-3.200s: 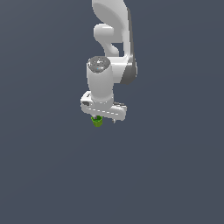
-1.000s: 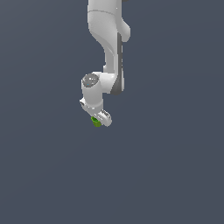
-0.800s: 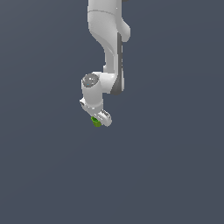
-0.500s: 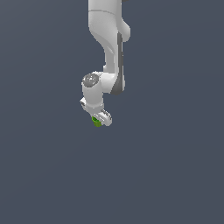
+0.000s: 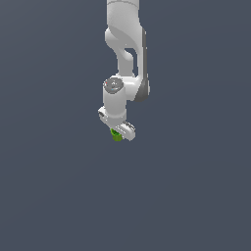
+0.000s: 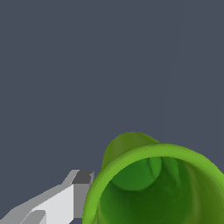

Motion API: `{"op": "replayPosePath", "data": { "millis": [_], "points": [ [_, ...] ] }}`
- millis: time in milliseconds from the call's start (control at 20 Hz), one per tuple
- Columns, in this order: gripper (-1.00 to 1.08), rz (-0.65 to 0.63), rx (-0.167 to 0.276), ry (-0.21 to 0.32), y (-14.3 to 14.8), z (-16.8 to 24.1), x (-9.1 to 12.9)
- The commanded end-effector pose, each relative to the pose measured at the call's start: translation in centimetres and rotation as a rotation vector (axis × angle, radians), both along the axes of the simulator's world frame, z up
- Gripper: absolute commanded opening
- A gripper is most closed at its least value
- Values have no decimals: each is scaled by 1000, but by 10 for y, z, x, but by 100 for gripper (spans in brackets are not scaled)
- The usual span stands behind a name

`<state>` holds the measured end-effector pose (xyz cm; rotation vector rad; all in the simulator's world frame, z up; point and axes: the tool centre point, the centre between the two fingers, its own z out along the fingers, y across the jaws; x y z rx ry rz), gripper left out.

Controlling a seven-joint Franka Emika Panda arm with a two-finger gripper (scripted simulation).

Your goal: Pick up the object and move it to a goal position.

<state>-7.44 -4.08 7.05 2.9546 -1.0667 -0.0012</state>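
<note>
Around everything we see a plain dark grey-blue backdrop. Our white arm (image 5: 126, 54) hangs down from above, its pincer (image 5: 117, 132) closed on the green object (image 5: 116, 135), which the wrist view shows as a hollow cup beside one finger (image 6: 65, 201).

All I can make out beneath me is one flat, dark slate-grey surface (image 5: 59, 196), evenly coloured from edge to edge of the exterior view. In the wrist view the same plain grey (image 6: 65, 65) fills everything behind what I carry. I cannot tell whether it is a tabletop or a floor, nor where it lies in depth. The one thing near it is the green object (image 5: 116, 136), gripped at the tip of my tool (image 5: 117, 131), with grey showing all around it. Whether its underside touches the surface I cannot tell from either view.
</note>
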Motion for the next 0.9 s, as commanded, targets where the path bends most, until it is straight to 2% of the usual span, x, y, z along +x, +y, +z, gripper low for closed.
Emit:
{"op": "replayPosePath", "data": {
  "millis": [0,450,850],
  "points": [
    [-100,1,0,-2,21,13,5],
    [-100,1,-1,-1,95,56,26],
    [-100,1,0,-1,122,71,35]
  ]
}}
